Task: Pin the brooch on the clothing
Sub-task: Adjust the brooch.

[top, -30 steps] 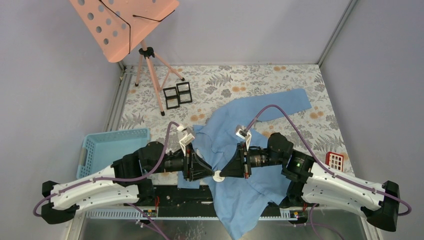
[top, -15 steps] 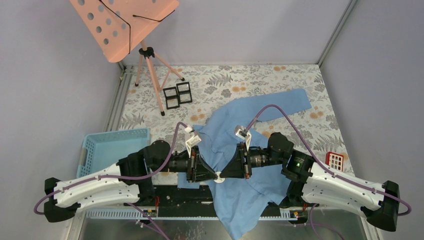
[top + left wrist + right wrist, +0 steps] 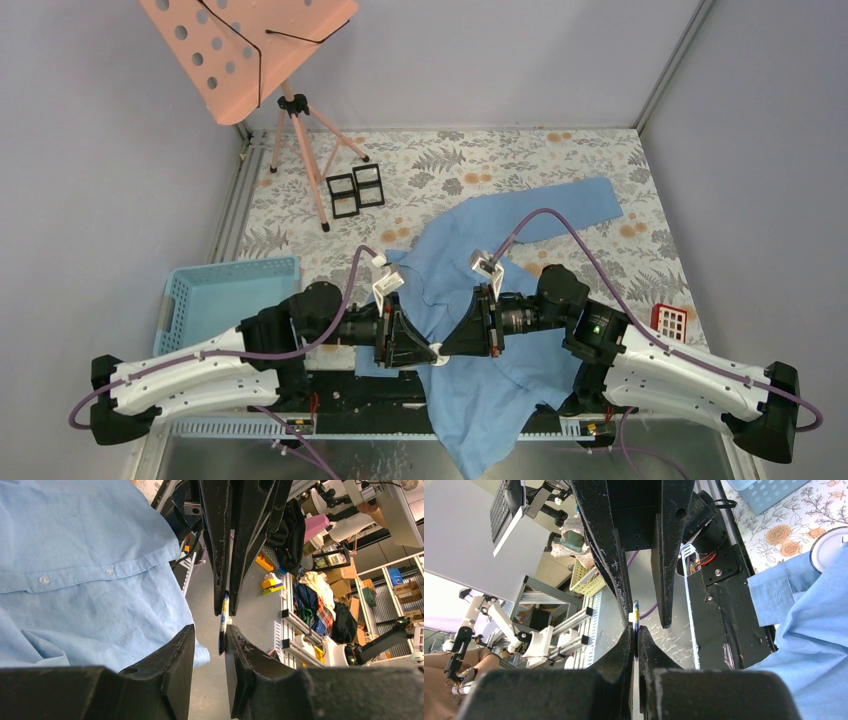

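The 2 arms meet tip to tip at the near edge of the table, high above the front part of the shirt. The brooch hangs between them in the air, a small white disc from above and not pinned to anything.

The right pincer is clamped tight on the brooch. In the right wrist view its 2 fingers press together on the thin edge of the disc, which stands edge-on and shows a blue and white rim.

The left pincer is narrowly parted, with a gap wider than the brooch. The lower end of the disc reaches down into that gap and lies close against 1 finger while the other finger stands apart. I cannot tell whether the near finger truly touches it.

The light blue shirt lies crumpled and spread over the flowered table, 1 sleeve stretched toward the far right and the lower part draped over the near edge. In the left wrist view, 2 white buttons sit along its placket — the cloth there is flat.

A light blue basket stands beside the left arm. A pink music stand and 2 black frames are at the far left, well apart from the shirt.
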Robot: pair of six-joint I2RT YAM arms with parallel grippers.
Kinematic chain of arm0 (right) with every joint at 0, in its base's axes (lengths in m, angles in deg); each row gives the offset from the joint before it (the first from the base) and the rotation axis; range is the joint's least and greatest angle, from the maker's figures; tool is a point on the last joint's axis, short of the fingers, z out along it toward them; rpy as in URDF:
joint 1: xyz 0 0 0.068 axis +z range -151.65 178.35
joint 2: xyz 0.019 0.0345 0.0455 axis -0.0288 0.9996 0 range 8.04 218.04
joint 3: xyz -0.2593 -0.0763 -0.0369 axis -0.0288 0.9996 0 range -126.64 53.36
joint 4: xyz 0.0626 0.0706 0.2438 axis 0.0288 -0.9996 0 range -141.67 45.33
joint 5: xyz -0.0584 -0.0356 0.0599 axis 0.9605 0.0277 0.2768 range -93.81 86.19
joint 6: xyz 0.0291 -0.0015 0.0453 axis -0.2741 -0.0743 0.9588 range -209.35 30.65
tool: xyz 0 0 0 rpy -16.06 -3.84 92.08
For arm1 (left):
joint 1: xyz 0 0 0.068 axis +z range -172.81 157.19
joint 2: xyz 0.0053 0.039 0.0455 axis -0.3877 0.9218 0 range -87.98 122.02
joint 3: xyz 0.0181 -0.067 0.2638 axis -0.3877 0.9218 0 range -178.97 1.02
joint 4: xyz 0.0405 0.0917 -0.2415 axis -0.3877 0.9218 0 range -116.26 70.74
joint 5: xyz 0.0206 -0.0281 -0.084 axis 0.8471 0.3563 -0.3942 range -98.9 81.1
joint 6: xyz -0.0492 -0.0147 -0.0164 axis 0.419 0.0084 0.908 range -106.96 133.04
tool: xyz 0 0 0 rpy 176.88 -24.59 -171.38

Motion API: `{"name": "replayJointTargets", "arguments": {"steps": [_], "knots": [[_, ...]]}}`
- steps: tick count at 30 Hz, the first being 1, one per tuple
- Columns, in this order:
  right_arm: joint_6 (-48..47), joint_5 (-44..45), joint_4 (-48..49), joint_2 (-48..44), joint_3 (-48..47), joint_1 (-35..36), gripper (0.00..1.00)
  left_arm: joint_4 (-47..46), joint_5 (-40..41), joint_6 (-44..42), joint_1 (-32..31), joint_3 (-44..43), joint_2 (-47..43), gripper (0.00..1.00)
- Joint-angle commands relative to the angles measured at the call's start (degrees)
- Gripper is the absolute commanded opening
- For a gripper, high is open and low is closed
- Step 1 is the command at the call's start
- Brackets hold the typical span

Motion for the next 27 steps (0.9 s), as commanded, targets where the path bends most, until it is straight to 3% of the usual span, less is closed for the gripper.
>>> {"name": "replayJointTargets", "arguments": {"steps": [1,16,27], "knots": [[0.45,-1.01,3.16,-0.94,-1.87,-0.11,0.0,-4.14,-0.82,0.54,0.11,0.68,-1.53,0.3],[0.8,-1.92,3.78,-0.9,-1.82,-0.15,0.0,-4.77,0.0,0.94,0.11,1.43,-2.88,0.19],[0.63,-1.19,3.61,-1.52,-1.63,-0.15,0.0,-5.94,-1.05,1.93,0.11,2.47,-2.83,0.19]]}}
